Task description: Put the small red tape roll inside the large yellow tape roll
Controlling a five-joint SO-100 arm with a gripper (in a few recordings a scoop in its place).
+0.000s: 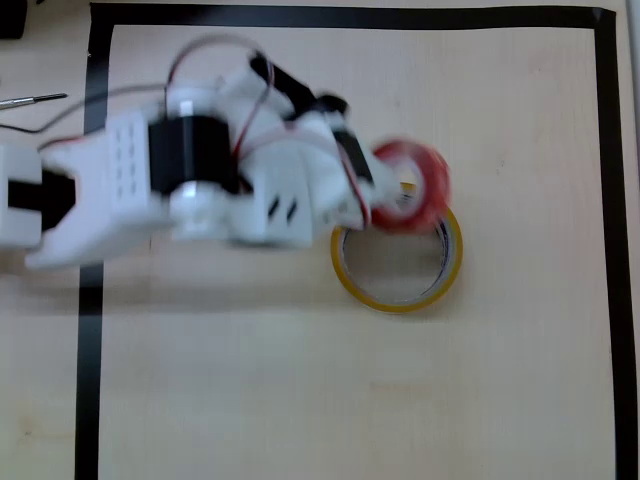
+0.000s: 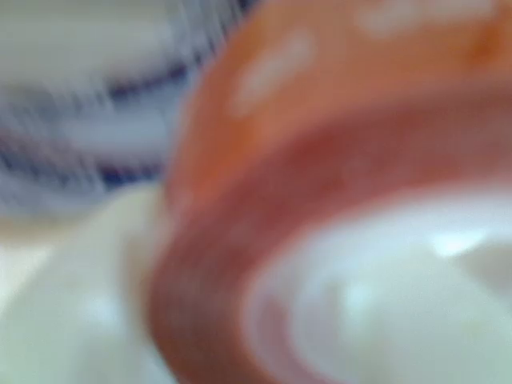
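Overhead view is showing the white, printed-plastic arm reaching in from the left across the pale wooden table, which is bordered by a frame of black tape. Its gripper is carrying the small glossy red tape roll, blurred by motion, at the upper rim of the large thin-walled yellow tape roll. The red roll is overlapping that upper rim and is not yet sitting within the wide hole; whether it is touching the yellow ring or hanging above it I cannot tell. The yellow ring is lying flat with its hole facing up, which I judge is why the red roll is being brought in from above rather than from the side.

In the wrist view the red roll is sitting very close to the lens, its whitish core facing the camera, with a pale finger at the lower left beside it. The jaws are apparently clamped on the red roll, since it is riding with the gripper, though blur is hiding the contact itself.

The roll probably needs shifting toward the ring's centre before any release.
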